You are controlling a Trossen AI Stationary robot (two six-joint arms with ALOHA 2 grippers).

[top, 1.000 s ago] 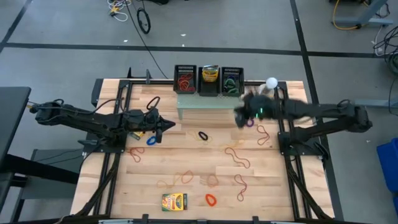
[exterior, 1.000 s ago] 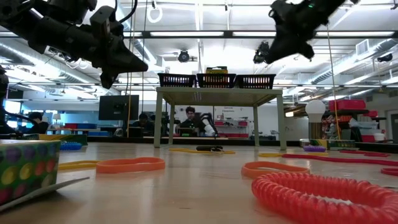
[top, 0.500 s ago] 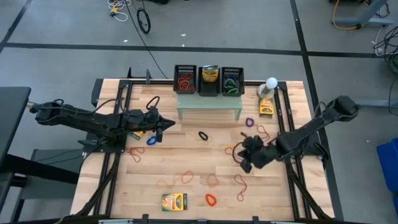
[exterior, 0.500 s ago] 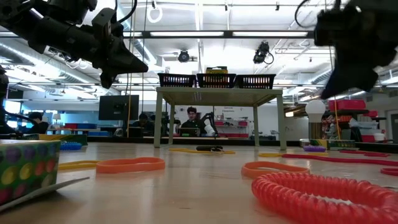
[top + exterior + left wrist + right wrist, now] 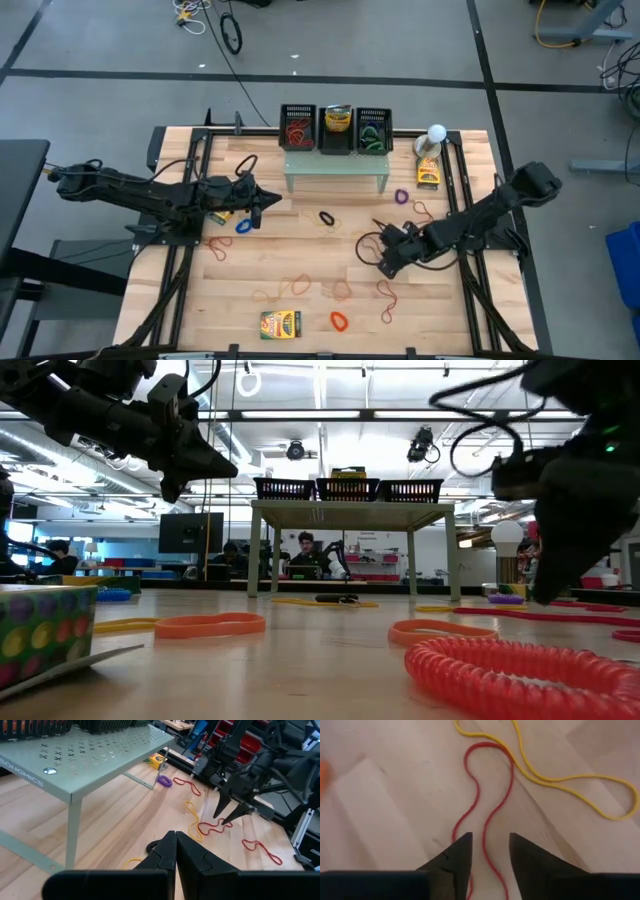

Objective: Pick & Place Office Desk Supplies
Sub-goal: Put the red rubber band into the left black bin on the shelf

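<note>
Three dark mesh bins stand in a row on the pale green perforated stand (image 5: 336,170) at the far edge of the tabletop (image 5: 300,250). The left bin (image 5: 297,128) holds red and orange bands, the middle bin (image 5: 338,128) holds a yellow printed box, and the right bin (image 5: 372,129) holds green bands.

The wooden tabletop is edged by black rails. A white ball-topped object (image 5: 436,133) stands near its far right corner, with a small yellow box (image 5: 428,175) just beside it. Another printed box (image 5: 281,323) lies at the near edge, an orange band (image 5: 339,321) next to it. Loose bands lie scattered across the middle; I cannot count them exactly. Beyond the tabletop, the low view shows a workshop with ceiling lights and people seated at desks.

The left tool (image 5: 268,201) hangs above the left half, fingers pressed together, holding nothing. The right tool (image 5: 486,851) is down low over the right half, fingers parted, straddling a red band (image 5: 490,800) that lies flat beside a yellow band (image 5: 560,782); it grips nothing.
</note>
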